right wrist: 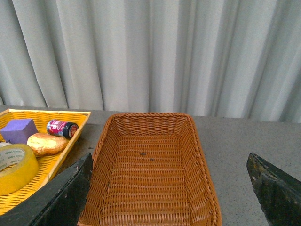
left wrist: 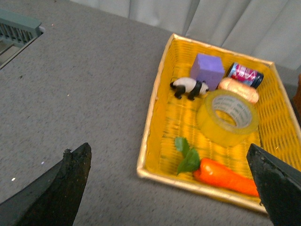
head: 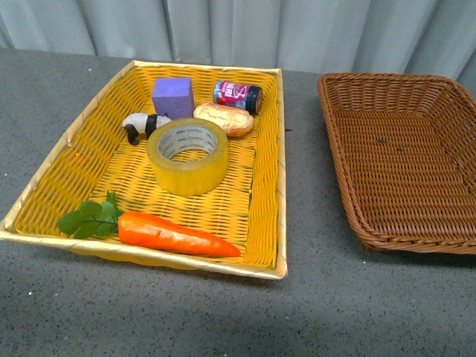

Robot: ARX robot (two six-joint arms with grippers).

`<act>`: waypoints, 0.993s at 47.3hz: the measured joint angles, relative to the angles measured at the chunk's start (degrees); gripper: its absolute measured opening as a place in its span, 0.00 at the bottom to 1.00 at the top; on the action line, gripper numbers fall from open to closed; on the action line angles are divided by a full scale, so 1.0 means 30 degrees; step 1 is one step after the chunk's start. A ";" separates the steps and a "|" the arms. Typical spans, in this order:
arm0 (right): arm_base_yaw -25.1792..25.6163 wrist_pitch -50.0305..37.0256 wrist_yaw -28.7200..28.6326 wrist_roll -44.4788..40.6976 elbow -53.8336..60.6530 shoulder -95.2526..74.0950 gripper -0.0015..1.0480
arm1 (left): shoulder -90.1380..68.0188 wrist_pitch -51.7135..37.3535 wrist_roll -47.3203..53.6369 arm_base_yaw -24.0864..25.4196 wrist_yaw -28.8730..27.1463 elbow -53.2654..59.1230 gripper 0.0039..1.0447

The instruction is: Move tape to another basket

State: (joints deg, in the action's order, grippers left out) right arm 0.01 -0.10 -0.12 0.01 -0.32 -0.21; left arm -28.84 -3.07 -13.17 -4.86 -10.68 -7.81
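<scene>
In the middle of the yellow basket (head: 281,171), that's where the tape (head: 187,155) sits, lying flat with its hole pointing straight up, so its axis is vertical and there's no long side to line up with. The bread roll (head: 224,118) is just beside it at the back, the panda (head: 141,125) is near its far-left edge, and the carrot (head: 178,235) lies apart from it along the front rim.

The brown basket (head: 401,171) is empty and stands to the right of the yellow one on the table (head: 312,312), with a gap between them.

Left tool (left wrist: 167,153) is spread wide with nothing in it, and its camera looks at a slant onto the yellow basket, with the tape ahead of it and off toward the robot's right. Right tool (right wrist: 169,160) is spread wide and empty too, but it faces the brown basket and only catches the tape at the edge of its view.

So I'd say the left arm is nearer. My guess is one finger goes down the hole and one outside the wall.
</scene>
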 joint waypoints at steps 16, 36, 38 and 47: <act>0.0000 0.0000 0.0000 0.0000 0.0000 0.0000 0.91 | -1.5220 -0.6215 -0.1224 -0.1494 0.0423 -0.6018 0.94; 0.0000 0.0000 0.0000 0.0000 0.0000 0.0000 0.91 | -2.3030 -0.5989 -0.2157 -0.1945 0.1290 -1.0950 0.94; 0.0000 0.0000 0.0000 0.0000 0.0000 0.0000 0.91 | -2.3504 -0.5850 -0.2142 -0.1953 0.1464 -1.1344 0.94; 0.0000 0.0000 0.0000 0.0000 0.0000 0.0000 0.91 | -2.5398 -0.5683 -0.1639 -0.2142 0.2025 -1.2757 0.94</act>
State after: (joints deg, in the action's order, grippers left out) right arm 0.01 -0.10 -0.12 0.01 -0.32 -0.21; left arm -105.03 -20.12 -18.09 -11.29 -4.60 -46.09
